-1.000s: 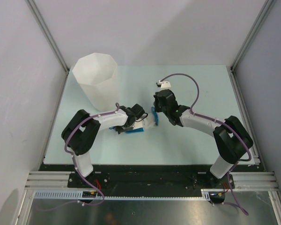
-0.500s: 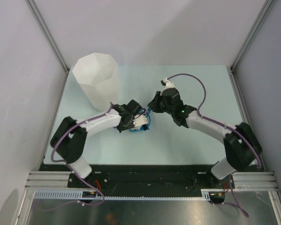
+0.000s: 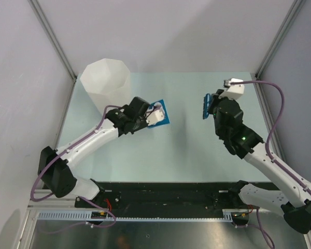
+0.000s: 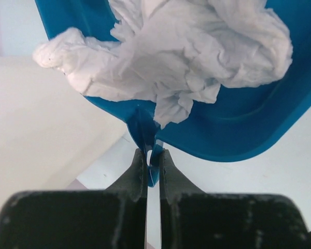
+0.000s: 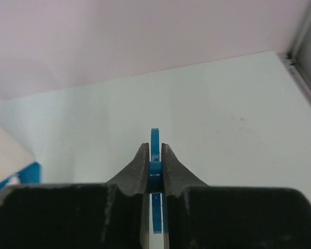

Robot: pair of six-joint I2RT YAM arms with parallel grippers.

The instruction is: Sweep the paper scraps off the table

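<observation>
Over table (image 3: 189, 150), left arm (image 3: 90, 140), right arm (image 3: 263, 160) outstretched.

I see the pale green table (image 3: 186, 150) carrying a tall white bin (image 3: 104, 88), which stands upright at its far left corner.

White links (image 3: 90, 139), black joints (image 3: 57, 176), dark left gripper (image 4: 153, 157) — purple cables (image 3: 264, 83)

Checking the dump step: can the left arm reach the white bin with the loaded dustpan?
Probably yes: the bin stands just beside the dustpan, nothing between, right arm well clear.
</observation>
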